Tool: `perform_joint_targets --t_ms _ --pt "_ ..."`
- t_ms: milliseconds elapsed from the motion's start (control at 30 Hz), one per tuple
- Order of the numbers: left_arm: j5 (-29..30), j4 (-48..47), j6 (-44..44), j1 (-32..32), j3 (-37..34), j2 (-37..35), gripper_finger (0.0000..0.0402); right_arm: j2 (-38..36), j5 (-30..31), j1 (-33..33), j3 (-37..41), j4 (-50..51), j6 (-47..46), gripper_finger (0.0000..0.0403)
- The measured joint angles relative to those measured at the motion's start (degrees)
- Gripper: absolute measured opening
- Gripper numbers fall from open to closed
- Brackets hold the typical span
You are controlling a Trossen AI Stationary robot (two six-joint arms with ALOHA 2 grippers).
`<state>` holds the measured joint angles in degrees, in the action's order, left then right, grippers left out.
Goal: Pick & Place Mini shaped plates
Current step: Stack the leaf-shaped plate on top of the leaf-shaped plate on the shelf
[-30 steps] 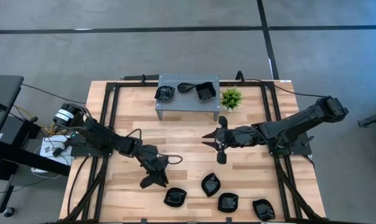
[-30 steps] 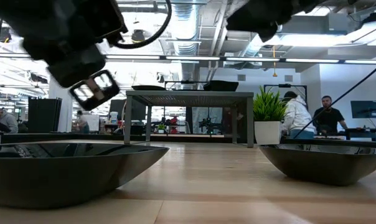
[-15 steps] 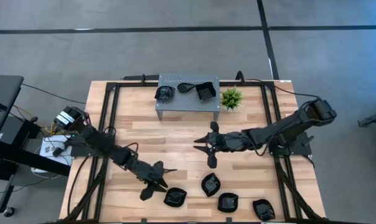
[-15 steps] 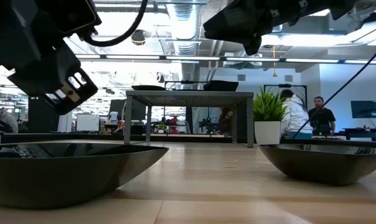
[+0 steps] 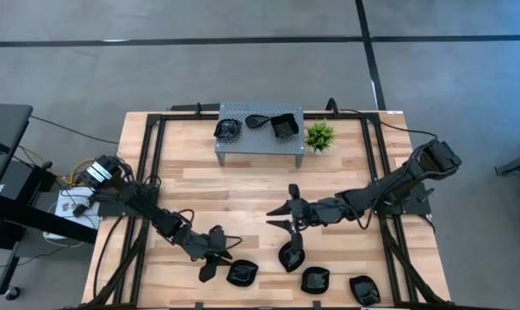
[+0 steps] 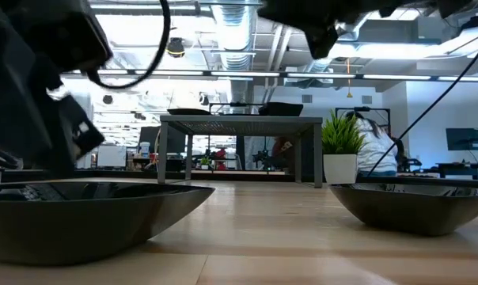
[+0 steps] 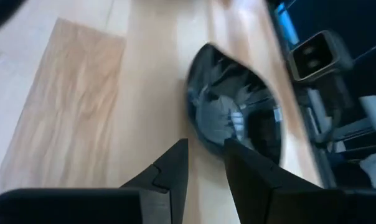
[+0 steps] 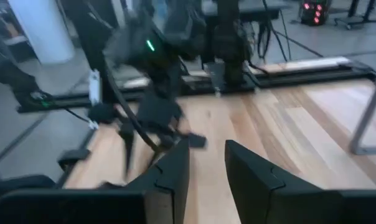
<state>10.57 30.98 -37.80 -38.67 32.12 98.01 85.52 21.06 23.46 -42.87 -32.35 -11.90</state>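
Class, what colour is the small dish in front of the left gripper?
Glossy black dish, clearest in the left wrist view.

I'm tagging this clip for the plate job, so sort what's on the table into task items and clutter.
Belongs to the job:
- four small glossy black dishes along the near edge
- two more black dishes and a black ladle-like utensil on the stand
- left claw, right claw

Just lying about:
- grey perforated metal stand
- small green plant

The right gripper [image 5: 291,232] partly hides a plate [image 5: 289,257]; motion blurs both wrist views.
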Motion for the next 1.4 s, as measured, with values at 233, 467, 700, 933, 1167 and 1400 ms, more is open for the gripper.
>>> perform_joint_targets --t_ms 233,467,700,933,1167,1400 --pt "1.0 3.9 -1.7 0.2 0.0 1.4 0.0104 -0.1 0.0 2.4 0.0 -0.4 -0.1 0.0098" --pt "1.8 3.9 -3.2 0.2 0.0 1.4 0.0104 -0.1 0.0 2.4 0.0 -0.3 -0.2 0.0098" --pt "2.6 4.2 -8.4 -0.1 0.0 3.9 0.0104 -0.1 0.0 1.5 0.0 -0.3 -0.2 0.0098" --pt "3.4 5.9 -8.9 0.1 0.2 5.8 0.0104 -0.1 0.0 1.2 0.0 -0.2 -0.2 0.0098" --pt "3.4 6.6 -8.5 0.1 0.1 5.9 0.0085 -0.1 0.0 1.2 0.0 -0.2 -0.2 0.0098" --pt "3.3 6.8 -7.4 0.1 0.1 5.9 0.0009 -0.1 0.0 1.2 0.0 -0.2 -0.2 0.0098"
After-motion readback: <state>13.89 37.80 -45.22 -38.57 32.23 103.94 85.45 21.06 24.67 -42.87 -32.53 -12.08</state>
